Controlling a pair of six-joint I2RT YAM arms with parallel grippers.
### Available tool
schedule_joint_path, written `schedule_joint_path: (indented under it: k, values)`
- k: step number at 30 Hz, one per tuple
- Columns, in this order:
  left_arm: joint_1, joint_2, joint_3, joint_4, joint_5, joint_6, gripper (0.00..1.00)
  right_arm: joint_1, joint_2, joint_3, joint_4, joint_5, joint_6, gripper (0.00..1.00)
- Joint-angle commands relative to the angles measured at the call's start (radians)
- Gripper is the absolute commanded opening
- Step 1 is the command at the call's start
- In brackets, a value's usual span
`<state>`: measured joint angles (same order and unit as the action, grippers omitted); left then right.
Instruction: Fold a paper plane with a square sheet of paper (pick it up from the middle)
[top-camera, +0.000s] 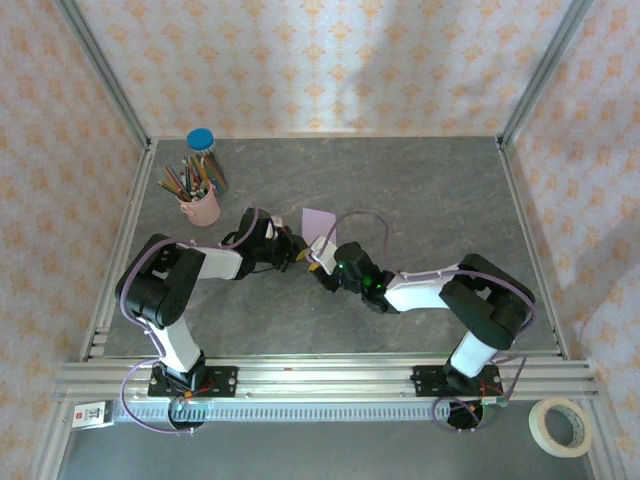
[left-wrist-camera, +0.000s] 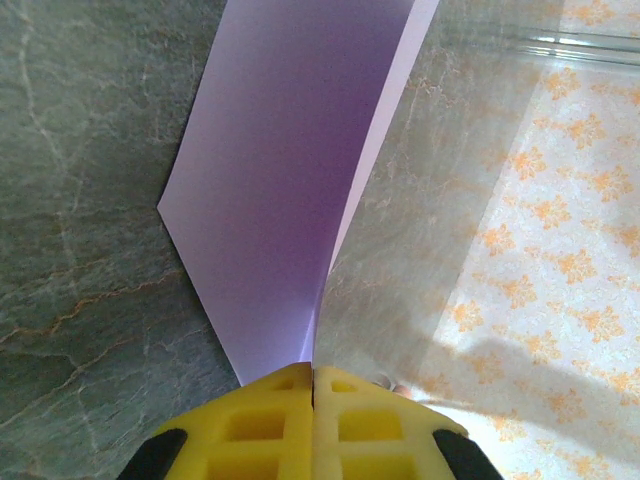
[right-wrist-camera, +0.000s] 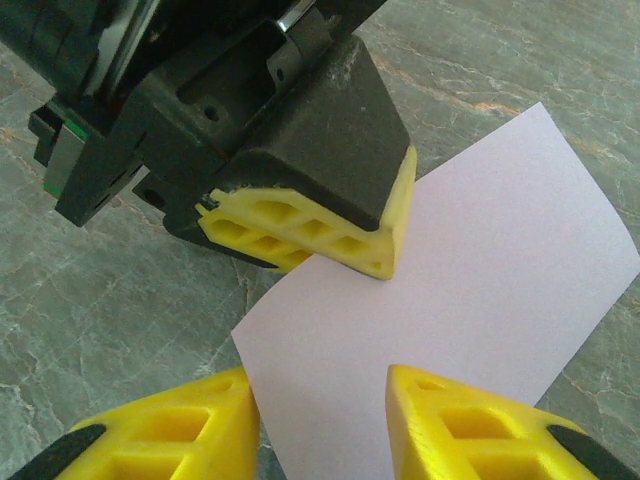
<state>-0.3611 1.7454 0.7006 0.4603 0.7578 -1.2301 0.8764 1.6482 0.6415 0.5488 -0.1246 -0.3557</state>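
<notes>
The square sheet of paper (top-camera: 318, 221) is pale lilac, folded and held up off the grey table at mid-table. My left gripper (top-camera: 297, 250) is shut on its lower edge. In the left wrist view the yellow pads (left-wrist-camera: 270, 420) meet on the fold, and the paper (left-wrist-camera: 290, 170) rises away from them as two leaves. My right gripper (right-wrist-camera: 320, 400) faces the left one, open, with its two yellow fingertips on either side of the paper's (right-wrist-camera: 470, 280) near corner and a gap to each. The left gripper's pads (right-wrist-camera: 310, 235) pinch the sheet just beyond.
A pink pencil cup (top-camera: 200, 206) with several pencils stands at the back left, with a blue-capped jar (top-camera: 201, 140) behind it. A roll of tape (top-camera: 560, 426) lies outside the frame at the front right. Patterned walls enclose the table.
</notes>
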Motion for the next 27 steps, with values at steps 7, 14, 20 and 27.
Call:
schedule_joint_path:
  k: [7,14,20,27]
  values:
    - [-0.005,0.005,0.012,-0.020,-0.001,0.015,0.05,0.009,0.001,0.010,0.034,-0.025,0.021,0.32]
    - [0.022,-0.030,0.035,-0.105,-0.023,0.066,0.19,0.008,0.003,0.004,0.030,-0.057,0.035,0.13]
    - [0.115,-0.112,0.074,-0.276,-0.086,0.220,0.37,0.009,-0.005,-0.018,0.030,-0.117,0.078,0.05]
    - [0.102,-0.105,0.174,-0.260,-0.067,0.306,0.39,0.009,0.003,-0.051,0.053,-0.201,0.170,0.02]
